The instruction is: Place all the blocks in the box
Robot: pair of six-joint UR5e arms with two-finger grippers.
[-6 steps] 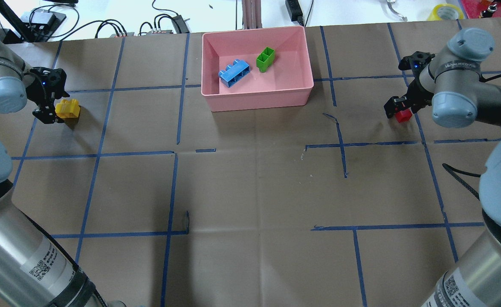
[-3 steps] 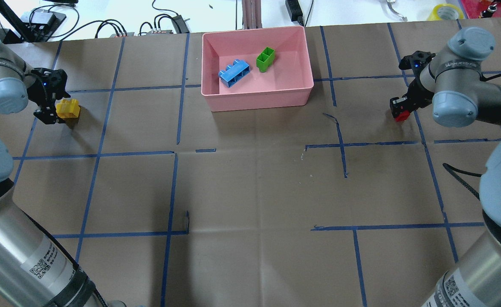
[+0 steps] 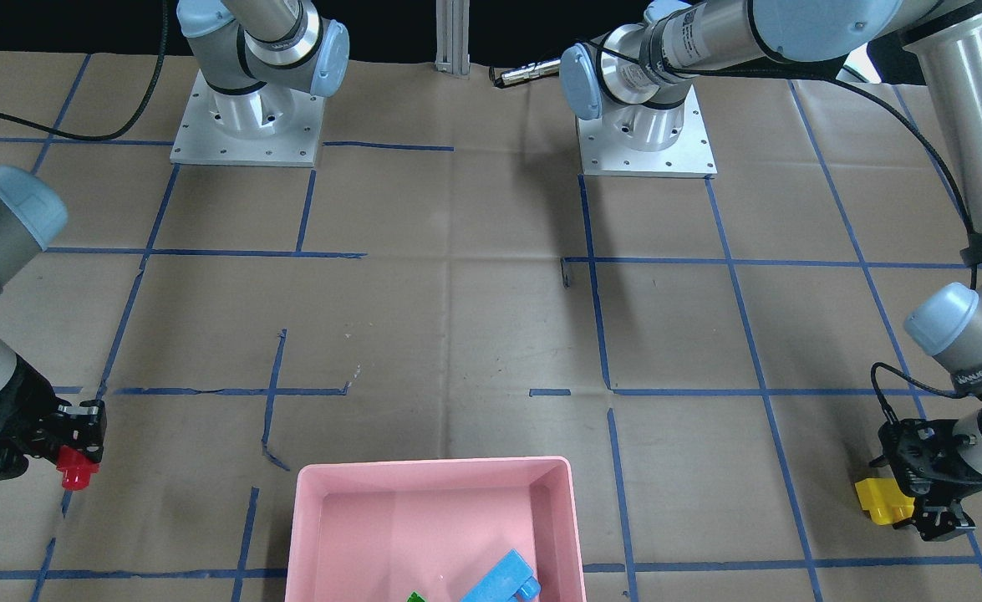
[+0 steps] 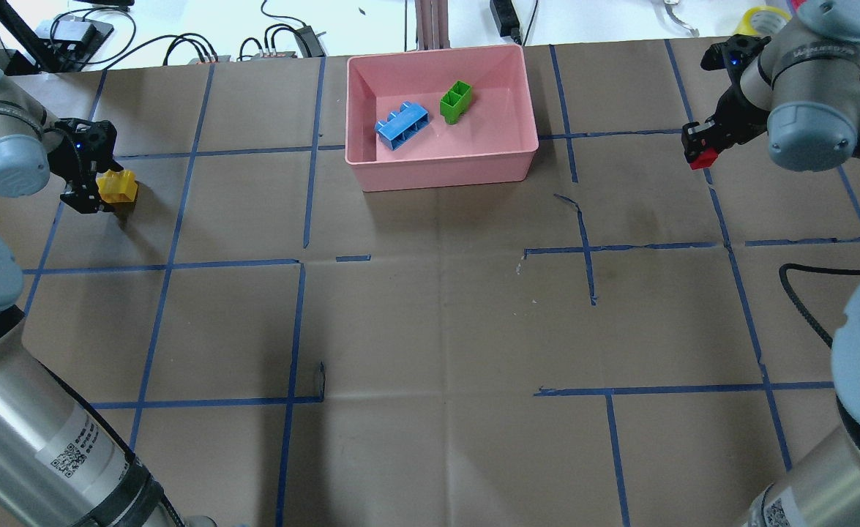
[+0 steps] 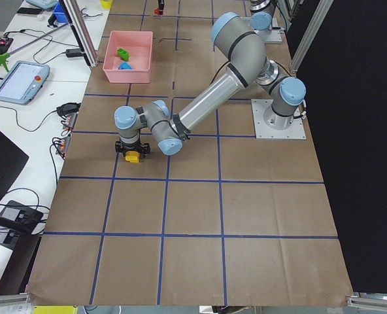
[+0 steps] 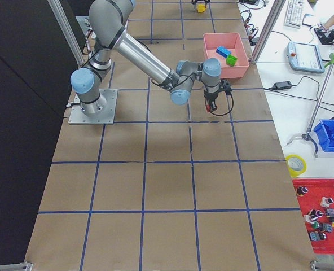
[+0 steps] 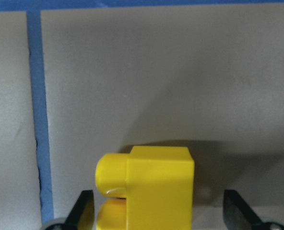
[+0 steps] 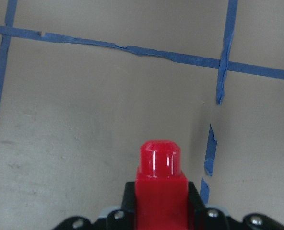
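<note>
Left gripper [image 4: 104, 193] sits low at the paper-covered table [image 4: 437, 307], well to the left of the pink box [image 4: 440, 170] and about level with its near wall. Its pincer is wide. In the left wrist view the two fingers [image 7: 83, 211] stand on either side of the yellow brick [image 4: 118, 186]; one is close to the studded side, and the other is clearly apart from the flat side. The yellow brick rests on the paper, not gripped, just beside a blue tape line [image 7: 39, 120]. Inside the box, the blue brick [image 4: 402, 126] lies in the left half. The green brick [image 4: 456, 101] lies just right of it, nearer the far wall, with its hollow cells facing up; the two do not touch. Right gripper [image 4: 697, 149] is well to the right of the box, also about level with its near wall. Its pincer is closed narrow on the red brick [image 4: 703, 159], whose single stud sticks out past the fingertips in the right wrist view. The red brick appears held off the paper.
</note>
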